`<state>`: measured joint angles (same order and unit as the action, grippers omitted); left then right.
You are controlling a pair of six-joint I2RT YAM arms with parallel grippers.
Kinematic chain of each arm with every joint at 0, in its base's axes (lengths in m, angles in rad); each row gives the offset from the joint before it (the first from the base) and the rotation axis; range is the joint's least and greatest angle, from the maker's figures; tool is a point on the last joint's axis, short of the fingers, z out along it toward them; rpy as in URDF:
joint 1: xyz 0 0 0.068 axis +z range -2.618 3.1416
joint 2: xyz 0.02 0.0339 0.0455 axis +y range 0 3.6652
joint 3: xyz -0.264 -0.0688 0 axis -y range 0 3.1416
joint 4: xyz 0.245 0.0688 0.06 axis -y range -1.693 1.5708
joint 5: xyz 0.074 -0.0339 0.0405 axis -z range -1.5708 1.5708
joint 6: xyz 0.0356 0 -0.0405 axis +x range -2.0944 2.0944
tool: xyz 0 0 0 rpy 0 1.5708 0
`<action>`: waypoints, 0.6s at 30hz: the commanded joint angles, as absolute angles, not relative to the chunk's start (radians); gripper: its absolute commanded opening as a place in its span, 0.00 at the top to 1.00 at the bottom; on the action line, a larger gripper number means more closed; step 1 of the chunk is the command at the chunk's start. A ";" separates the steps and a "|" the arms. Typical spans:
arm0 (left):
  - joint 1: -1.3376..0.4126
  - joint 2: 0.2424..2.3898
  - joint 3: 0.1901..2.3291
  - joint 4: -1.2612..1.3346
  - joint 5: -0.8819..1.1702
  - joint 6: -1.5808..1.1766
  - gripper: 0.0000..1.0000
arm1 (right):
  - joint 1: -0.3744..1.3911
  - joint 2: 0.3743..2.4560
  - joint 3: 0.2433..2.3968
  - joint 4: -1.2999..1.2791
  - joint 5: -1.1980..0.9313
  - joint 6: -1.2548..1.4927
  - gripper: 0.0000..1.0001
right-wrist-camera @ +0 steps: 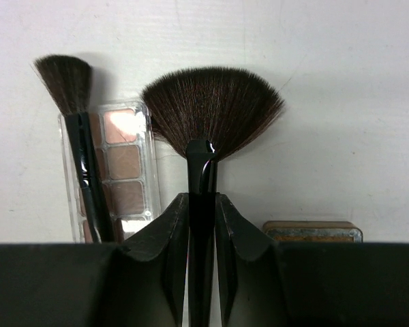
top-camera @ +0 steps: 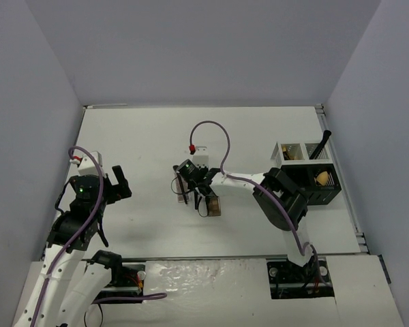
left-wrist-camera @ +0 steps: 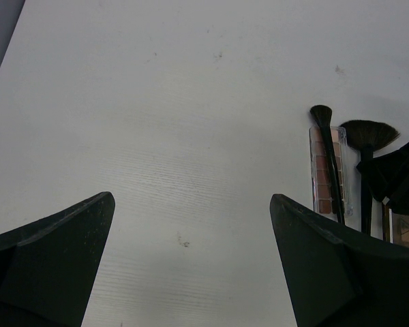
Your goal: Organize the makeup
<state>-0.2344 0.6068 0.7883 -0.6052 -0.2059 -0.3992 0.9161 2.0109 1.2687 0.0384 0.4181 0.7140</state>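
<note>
- At the middle of the table, the right gripper (right-wrist-camera: 202, 208) has its jaws pressed tight on the slim black handle of the fan brush (right-wrist-camera: 213, 109). The bristles spread out just beyond the fingertips. Whether the brush is lifted off the surface cannot be told.
- Just left of it, a round-tipped brush (right-wrist-camera: 67, 83) lies lengthwise across a clear-cased eyeshadow palette (right-wrist-camera: 126, 163) of pink and brown pans, touching it.
- Just right of the gripper, a strip of a second, brown palette (right-wrist-camera: 312, 231) shows; the fingers hide the rest.
- Near the right edge of the table, the organizer rack (top-camera: 283, 154) holds a tan sponge (top-camera: 322, 178) in one compartment. A long black brush (top-camera: 323, 146) stands tilted in a farther one.
- On the left side, the left gripper (left-wrist-camera: 191, 204) has its fingers spread wide and holds nothing. It is above the bare white table (top-camera: 150, 136), well apart from the makeup.
</note>
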 commanded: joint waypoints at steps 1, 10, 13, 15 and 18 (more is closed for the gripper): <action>-0.229 0.621 0.811 -0.574 -0.206 -0.410 0.03 | 0.894 1.918 1.333 0.060 0.483 0.636 1.00; -0.229 0.619 0.811 -0.571 -0.202 -0.410 0.03 | 0.661 1.495 1.118 0.248 0.611 0.390 1.00; -0.229 0.618 0.812 -0.570 -0.199 -0.410 0.03 | 0.553 1.394 1.045 0.314 0.617 0.318 1.00; -0.229 0.618 0.813 -0.571 -0.197 -0.410 0.03 | 0.396 1.305 0.983 0.387 0.623 0.267 1.00; -0.227 0.615 0.813 -0.571 -0.196 -0.410 0.03 | 0.223 1.249 0.938 0.497 0.607 0.214 1.00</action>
